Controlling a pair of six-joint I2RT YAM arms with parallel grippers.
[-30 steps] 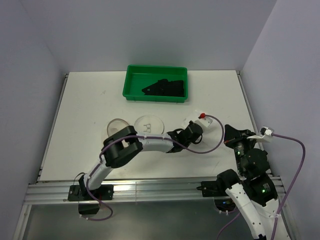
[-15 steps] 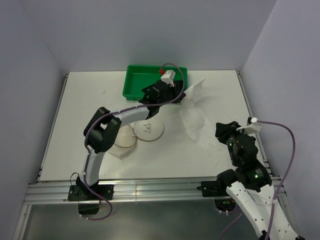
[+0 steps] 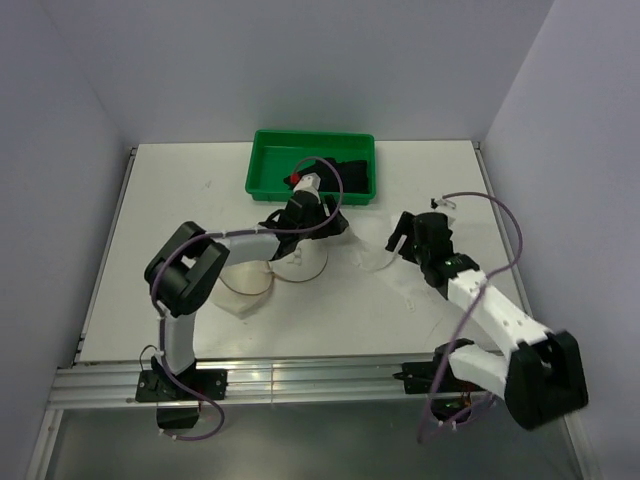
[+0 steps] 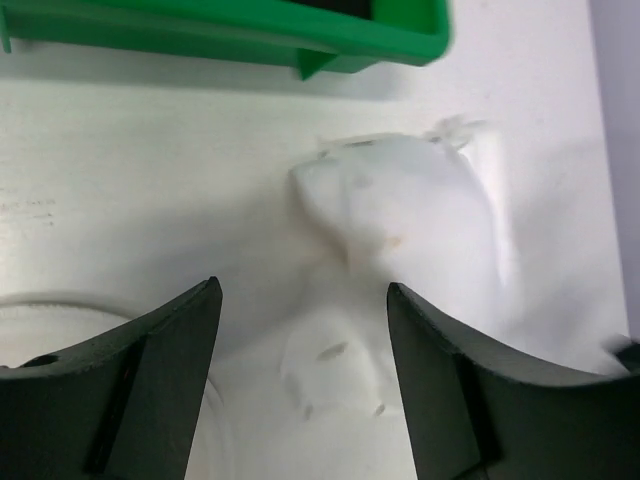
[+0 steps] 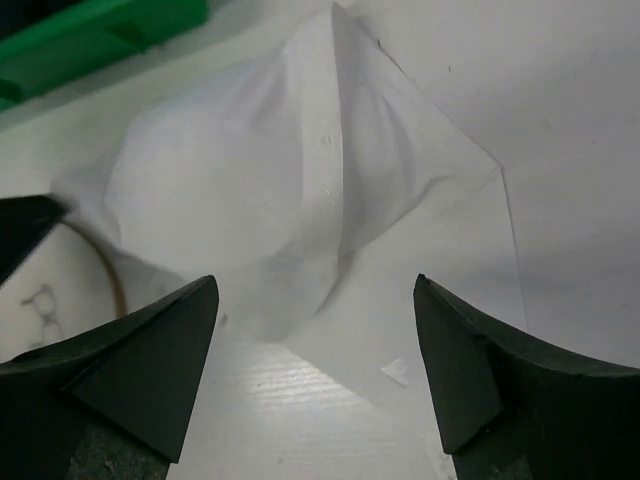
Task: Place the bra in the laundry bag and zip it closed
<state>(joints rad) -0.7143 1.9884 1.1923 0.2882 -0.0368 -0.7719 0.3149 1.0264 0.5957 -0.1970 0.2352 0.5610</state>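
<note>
One bra [image 3: 352, 172], one laundry bag [image 5: 290, 190], one tray [image 3: 256, 165]

1 overhead view from behind — 2 close wrist views share the laundry bag [image 4: 400, 210].

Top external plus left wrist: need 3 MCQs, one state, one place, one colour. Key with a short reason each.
1. The left gripper, facing the laundry bag, has its jaws:
A) shut on fabric
B) wide open
C) shut on a strap

2. The bra lies:
A) in the tray
B) inside the laundry bag
C) nowhere in view

3. The tray is:
A) blue
B) red
C) green

Key:
1 B: the left wrist view shows the two jaws standing far apart with nothing clamped between them.
2 A: in the top view, the black fabric sits within the tray's walls, apart from the white mesh.
3 C: its walls and floor are plainly green in both views.
</note>
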